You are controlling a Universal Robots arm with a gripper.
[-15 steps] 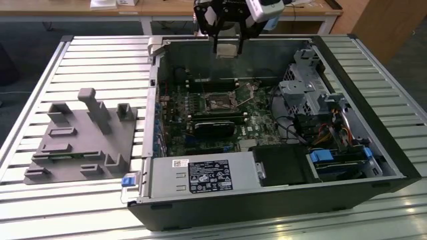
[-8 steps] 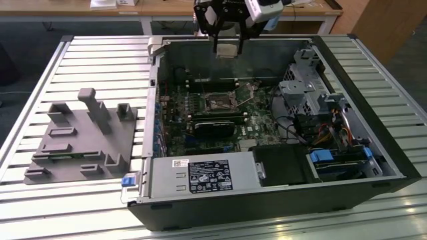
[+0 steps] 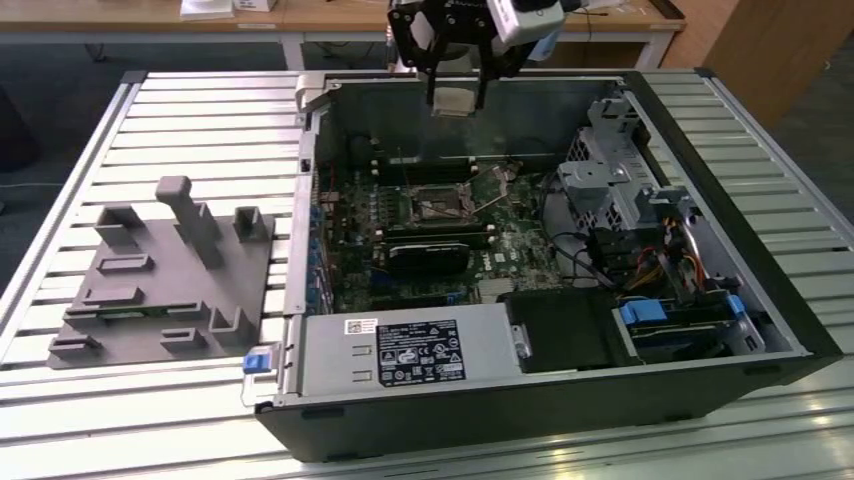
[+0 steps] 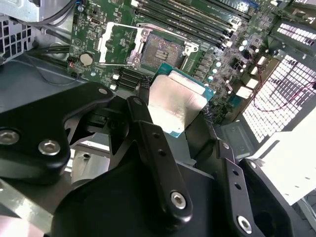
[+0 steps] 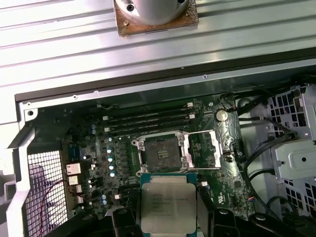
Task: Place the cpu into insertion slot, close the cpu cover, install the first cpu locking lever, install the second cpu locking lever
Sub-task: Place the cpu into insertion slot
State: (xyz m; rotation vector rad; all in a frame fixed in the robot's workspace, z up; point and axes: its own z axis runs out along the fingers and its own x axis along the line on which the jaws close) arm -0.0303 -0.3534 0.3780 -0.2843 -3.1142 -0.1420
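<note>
Above insertion slot (image 5: 162, 154), cpu (image 5: 168, 205) top-up in claw (image 3: 453, 100)

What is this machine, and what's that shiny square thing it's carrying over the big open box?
It's a robot arm. Its gripper, a pincer, is shut on the cpu, a computer's little brain chip. One picture is taken from outside and shows the open computer case lying on a slatted table, with a grey holder block beside it. The other two come from cameras riding on the arm. There the cpu hangs above the green board, not yet in the insertion slot. The cpu cover is flipped open beside the slot.
</note>
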